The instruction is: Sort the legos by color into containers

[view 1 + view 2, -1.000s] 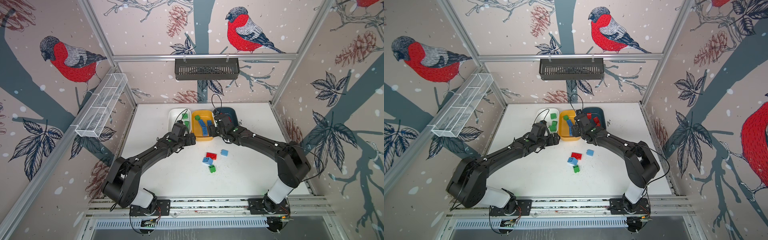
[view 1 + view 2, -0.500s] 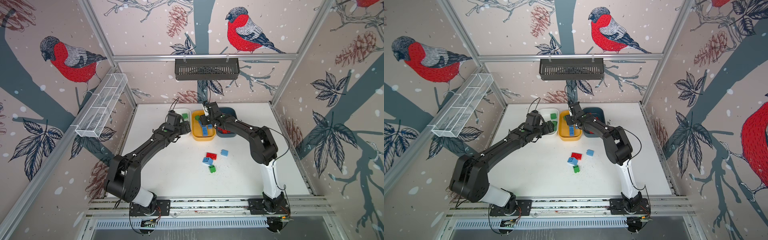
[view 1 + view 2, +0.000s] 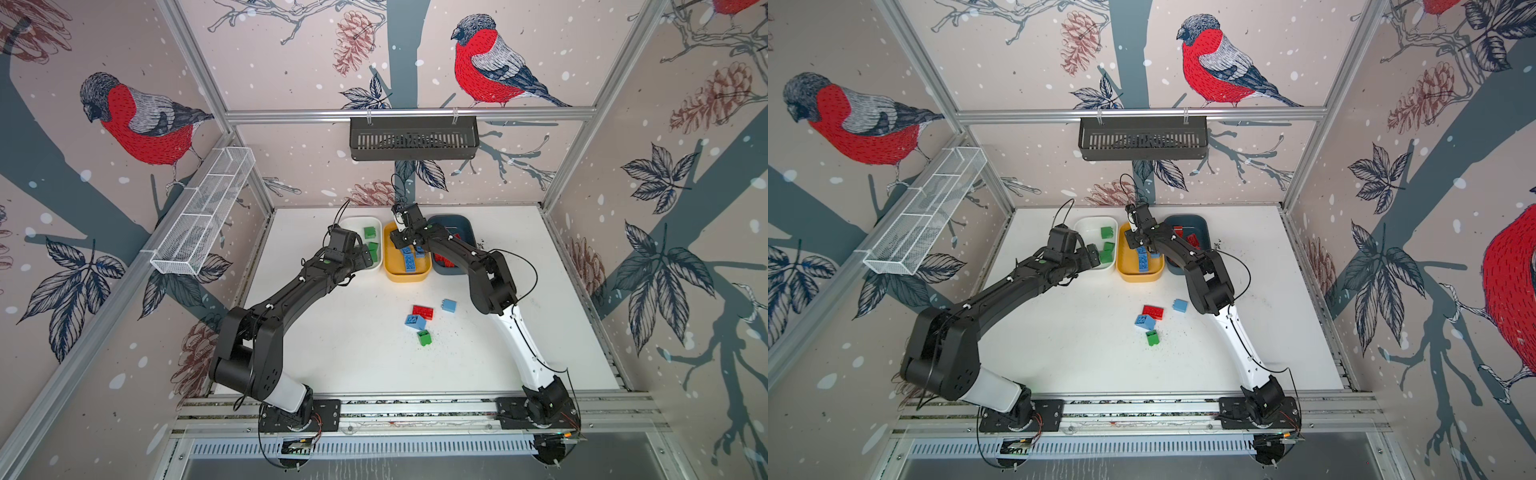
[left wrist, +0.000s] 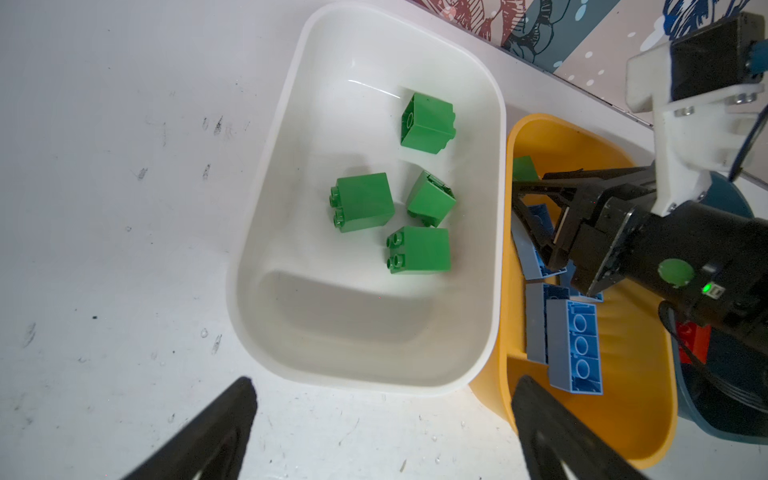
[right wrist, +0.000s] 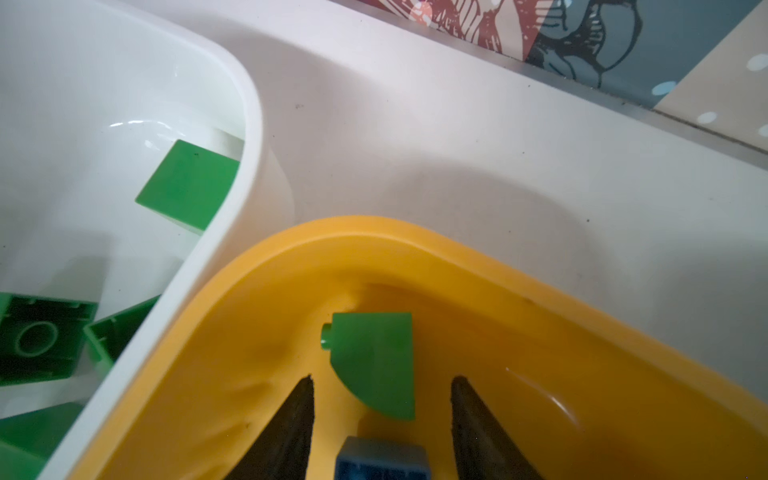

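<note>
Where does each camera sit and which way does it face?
Top views: high in front, looking down and back over the table; left arm and right arm whole.
Right wrist: low over the yellow tub, facing its back corner; right gripper straddles a green brick.
Left wrist: above the white tub, looking down; left gripper shows, plus the right gripper.
Shared: both wrist views catch both tubs and that brick.

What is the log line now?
left pincer: open, at white tub | right pincer: open, around green brick in yellow tub
</note>
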{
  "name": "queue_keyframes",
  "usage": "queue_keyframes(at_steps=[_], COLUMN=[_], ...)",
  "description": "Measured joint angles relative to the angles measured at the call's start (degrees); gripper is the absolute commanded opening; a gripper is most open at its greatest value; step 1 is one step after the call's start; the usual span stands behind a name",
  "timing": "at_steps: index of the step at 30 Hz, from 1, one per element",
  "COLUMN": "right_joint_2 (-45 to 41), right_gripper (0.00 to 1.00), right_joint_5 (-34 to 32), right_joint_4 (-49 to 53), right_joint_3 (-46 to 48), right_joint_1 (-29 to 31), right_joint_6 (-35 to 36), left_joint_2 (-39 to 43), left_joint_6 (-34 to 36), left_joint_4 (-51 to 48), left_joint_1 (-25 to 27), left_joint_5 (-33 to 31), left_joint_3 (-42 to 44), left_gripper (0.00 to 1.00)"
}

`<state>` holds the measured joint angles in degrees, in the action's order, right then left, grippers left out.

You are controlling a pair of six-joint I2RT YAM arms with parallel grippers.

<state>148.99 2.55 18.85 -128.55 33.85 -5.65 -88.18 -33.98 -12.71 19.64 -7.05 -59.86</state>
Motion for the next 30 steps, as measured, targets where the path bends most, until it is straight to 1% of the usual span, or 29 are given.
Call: queue_keyframes(at_steps=[9,11,16,20,25,30], right_joint_2=[4.9,5.9,6.9,7.0,5.0,-1.8], right_gripper=[0.52,0.51,0.38,0.33,0.29,0.28], right_joint_5=[1.6,1.7,2.6,3.0,2.2,1.8], right_joint_4=[-2.3,-3.0,-4.2,-5.0,-5.3,-6.1], right_joint_3=[-4.4,-5.6,-6.8,-6.7,-4.1,3.5], right_joint_1=[-0.2,-0.3,-1.2,-1.3,-0.3,0.4], right_joint_6=[0.0,-0.1,-2.1,-3.2,-3.2,-3.2], left_joint_2=[-3.9,-4.9,-6.6,-7.1,-7.2,-6.3], left_joint_6=[1.5,1.6,2.1,2.1,2.1,2.0], left_joint_4=[-0.5,-0.7,-1.4,-1.5,-1.7,-1.7], left_joint_1=[0.0,0.0,0.0,0.0,0.0,0.0], left_joint_5=[-0.4,-0.4,-0.4,-0.4,-0.5,-0.7], left_joint_3=[-1.9,-2.3,-3.1,-3.4,-3.5,-2.6], left_gripper=[0.96,0.96,0.96,0.96,0.96,0.96])
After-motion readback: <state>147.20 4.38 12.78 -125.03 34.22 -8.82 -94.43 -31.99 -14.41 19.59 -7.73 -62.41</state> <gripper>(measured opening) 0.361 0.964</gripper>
